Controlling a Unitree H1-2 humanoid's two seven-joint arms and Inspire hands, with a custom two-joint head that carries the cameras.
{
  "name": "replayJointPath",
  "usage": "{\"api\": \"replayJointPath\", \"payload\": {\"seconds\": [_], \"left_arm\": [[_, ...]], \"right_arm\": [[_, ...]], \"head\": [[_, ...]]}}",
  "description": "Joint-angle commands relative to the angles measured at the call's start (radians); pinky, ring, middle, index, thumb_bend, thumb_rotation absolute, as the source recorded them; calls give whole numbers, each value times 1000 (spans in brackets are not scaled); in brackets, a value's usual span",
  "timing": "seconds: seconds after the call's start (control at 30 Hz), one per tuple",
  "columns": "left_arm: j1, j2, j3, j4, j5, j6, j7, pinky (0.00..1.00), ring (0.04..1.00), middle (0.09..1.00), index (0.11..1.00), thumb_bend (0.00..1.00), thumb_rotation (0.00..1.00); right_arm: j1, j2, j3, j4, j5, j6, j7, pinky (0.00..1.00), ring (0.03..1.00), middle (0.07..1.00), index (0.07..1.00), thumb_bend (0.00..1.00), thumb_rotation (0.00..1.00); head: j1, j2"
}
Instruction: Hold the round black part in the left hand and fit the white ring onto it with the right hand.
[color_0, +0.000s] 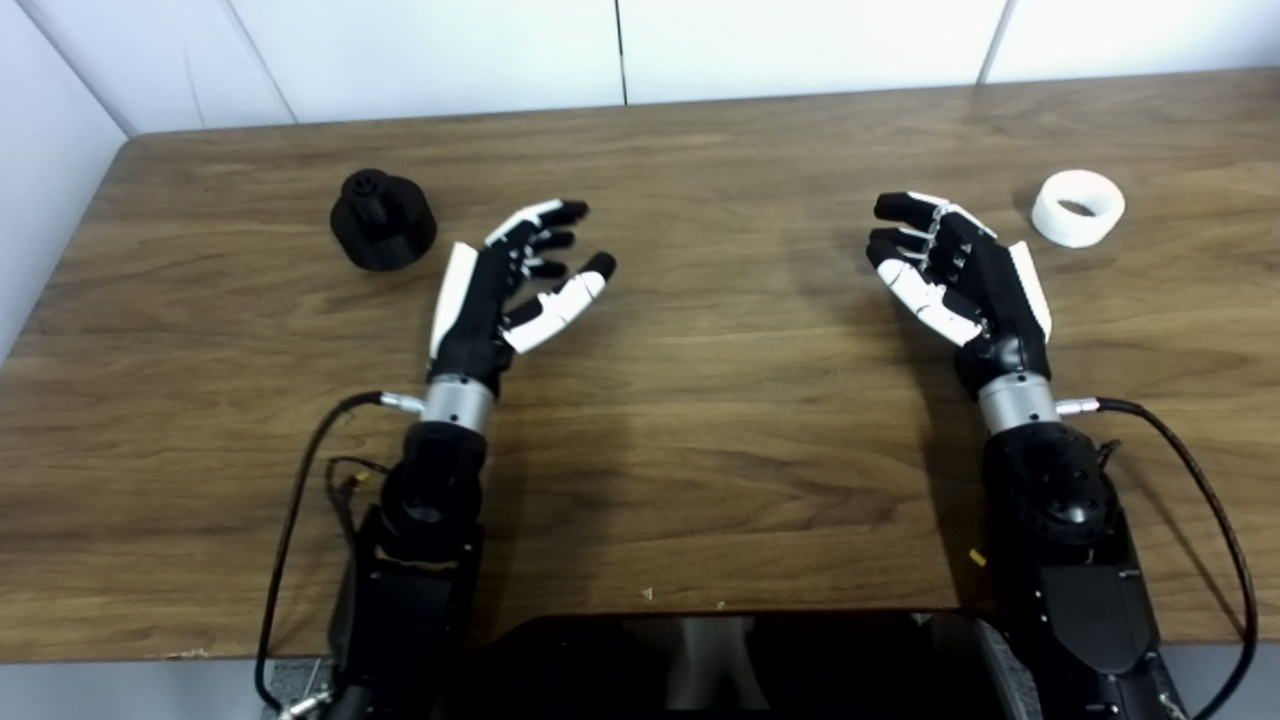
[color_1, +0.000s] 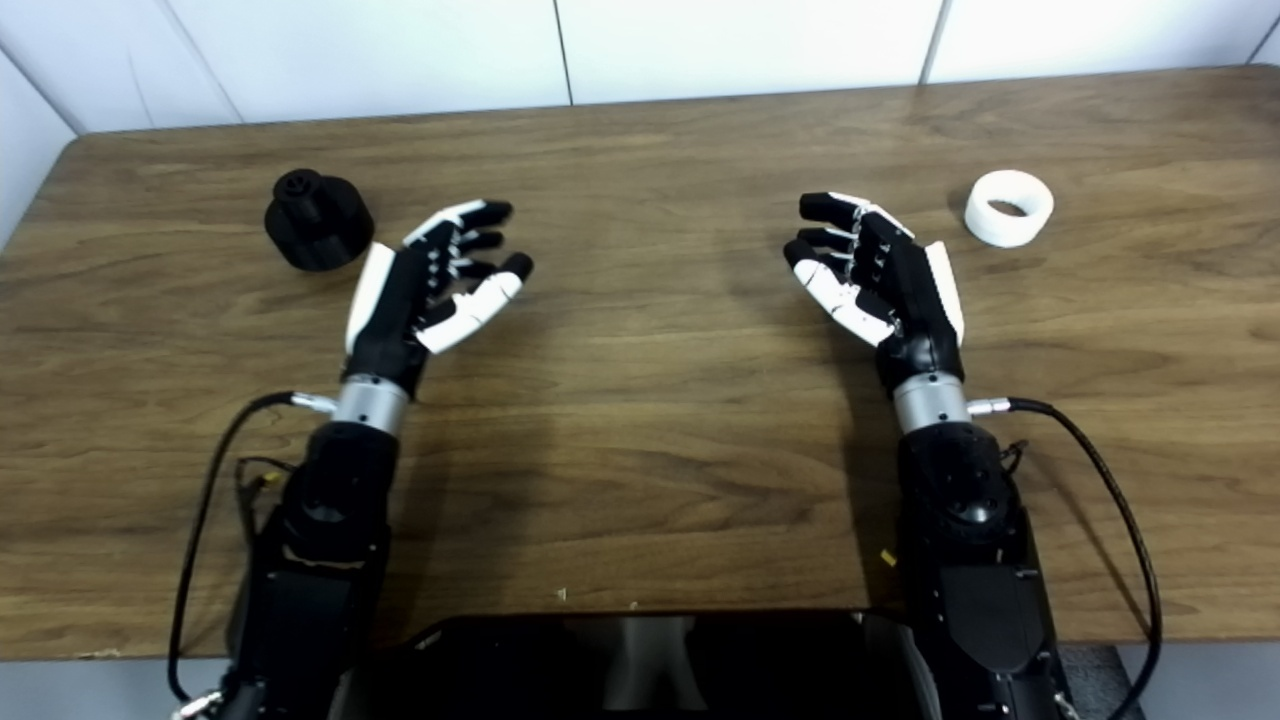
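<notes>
Plainly, both the left hand (color_0: 500, 290) and right hand (color_0: 960, 275) hover spread and empty; the round black part (color_0: 383, 220) beyond the left hand could topple if nudged, and the white ring (color_0: 1077, 207) could roll.

No text, label, brand, number or sign can be read on any surface in either view of the scene.

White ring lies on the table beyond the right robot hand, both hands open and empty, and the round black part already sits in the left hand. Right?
Not quite: the round black part sits on the table beside the left robot hand, untouched, as the left eye view shows. The white ring, table and right robot hand are as stated.
</notes>
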Motion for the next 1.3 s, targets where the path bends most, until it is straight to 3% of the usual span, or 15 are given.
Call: {"api": "replayJointPath", "payload": {"seconds": [0.0,0.43,0.7,0.87,1.07,1.27], "left_arm": [[-43,39,-8,-49,84,-20,12,688,800,821,756,688,411],[-63,165,26,-121,326,36,0,672,812,848,777,737,455],[-88,246,70,-73,391,23,21,725,855,880,817,757,495],[-100,270,98,-34,408,29,36,732,892,908,855,767,512],[-112,284,118,6,457,46,61,922,917,907,865,813,559],[-127,297,140,43,473,57,80,919,941,919,874,848,546]], "right_arm": [[-43,-2,-1,-20,6,-42,4,642,713,756,702,538,329],[-39,-11,-2,-21,-7,-44,3,651,713,758,709,545,333],[-41,-14,-2,-18,-3,-40,8,645,711,753,711,532,321],[-42,-15,-2,-20,-2,-35,8,654,715,758,712,525,309],[-43,-20,0,-17,-15,-37,4,652,707,753,709,531,317],[-40,-14,-7,-19,9,-32,9,648,720,758,711,539,305]], "head": [[3,2],[13,2],[17,2],[19,3],[17,2],[21,2]]}}
